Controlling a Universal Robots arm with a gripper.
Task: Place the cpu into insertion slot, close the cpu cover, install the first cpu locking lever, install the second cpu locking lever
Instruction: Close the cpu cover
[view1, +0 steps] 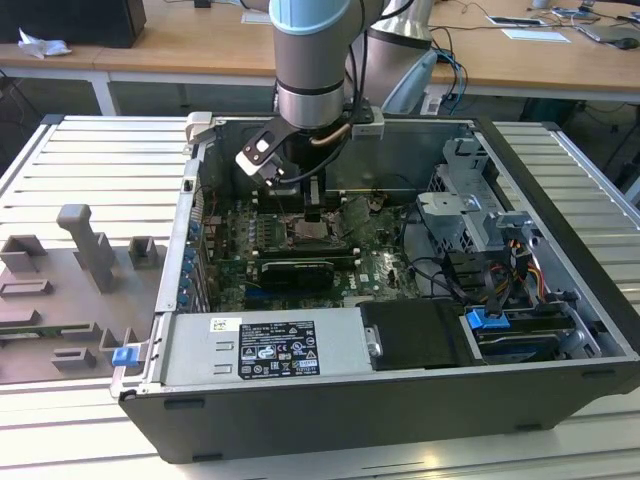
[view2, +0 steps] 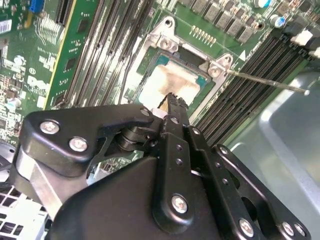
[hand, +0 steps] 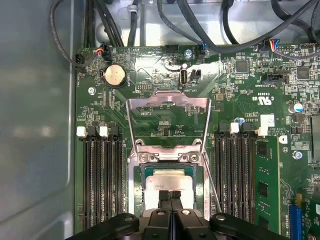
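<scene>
The cpu (hand: 167, 180) (view2: 170, 82), a pale silvery square chip, lies flat inside the insertion slot (hand: 134, 181) (view2: 167, 44) on the green motherboard. My gripper (hand: 170, 196) (view2: 172, 100) (view1: 313, 214) is shut, its black fingertips pressed together with nothing between them. They sit right over the chip's face, near its edge; I cannot tell whether they touch it. The cpu cover (hand: 167, 101), a silvery frame with a square window, stands swung open beyond the socket. A thin wire locking lever (hand: 212, 182) (view2: 265, 83) sticks out unlatched beside the socket.
Long black memory slots (hand: 100, 180) (hand: 237, 175) flank the socket. The computer case (view1: 560, 190) walls surround the board, with a black card (view1: 292, 272), a labelled power supply (view1: 270, 345) and a drive cage (view1: 470, 215). Cables (hand: 200, 30) hang above the board. Grey fixtures (view1: 90, 250) stand outside on the exterior view's left.
</scene>
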